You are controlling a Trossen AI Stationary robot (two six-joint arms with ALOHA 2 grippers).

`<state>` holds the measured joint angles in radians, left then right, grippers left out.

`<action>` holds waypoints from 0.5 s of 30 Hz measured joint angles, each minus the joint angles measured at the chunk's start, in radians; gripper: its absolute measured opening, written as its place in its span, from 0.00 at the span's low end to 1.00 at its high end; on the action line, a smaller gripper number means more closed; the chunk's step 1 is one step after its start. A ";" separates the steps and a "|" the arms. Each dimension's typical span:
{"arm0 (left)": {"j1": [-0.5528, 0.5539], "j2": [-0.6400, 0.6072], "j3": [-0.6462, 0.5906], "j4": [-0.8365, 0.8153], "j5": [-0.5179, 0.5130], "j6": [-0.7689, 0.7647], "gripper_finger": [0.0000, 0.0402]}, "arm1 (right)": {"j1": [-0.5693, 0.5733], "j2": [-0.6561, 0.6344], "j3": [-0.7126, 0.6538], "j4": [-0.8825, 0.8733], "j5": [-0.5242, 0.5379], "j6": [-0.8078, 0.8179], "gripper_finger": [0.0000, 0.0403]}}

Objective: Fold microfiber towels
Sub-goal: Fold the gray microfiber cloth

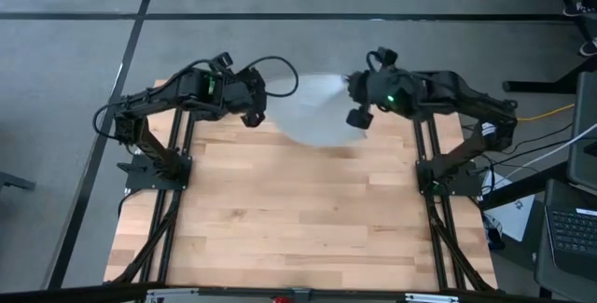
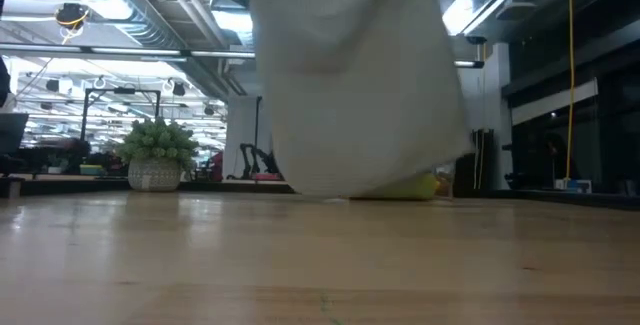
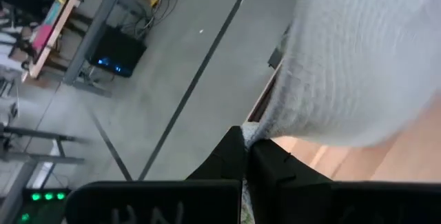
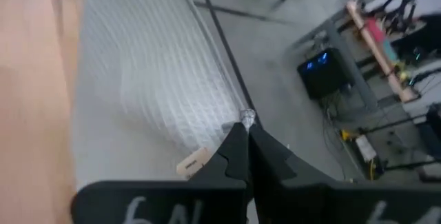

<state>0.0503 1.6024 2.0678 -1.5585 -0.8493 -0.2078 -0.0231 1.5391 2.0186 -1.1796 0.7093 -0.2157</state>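
Two grippers: left gripper (image 3: 244,148) and right gripper (image 4: 242,138), each pinching a top corner, presumably to spread the cloth for folding.
Grey towel (image 2: 355,75): hangs between and below both jaws, hem near the table (image 1: 308,210).
Tag (image 4: 191,162): beside right jaws, writing unreadable.

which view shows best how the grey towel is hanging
The low view: the light grey towel hangs as a broad sheet, its lower edge at the wooden table. The high view shows only a pale blur between the left gripper and right gripper. Each wrist view shows one pinched corner up close.
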 joint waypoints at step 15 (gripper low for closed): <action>-0.152 0.000 0.000 -0.012 0.301 -0.142 0.00 | 0.051 0.050 -0.002 -0.115 -0.345 0.128 0.00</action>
<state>-0.1021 1.6028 2.0678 -1.5707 -0.5488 -0.3502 0.0279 1.5894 2.0171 -1.2943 0.3647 -0.0877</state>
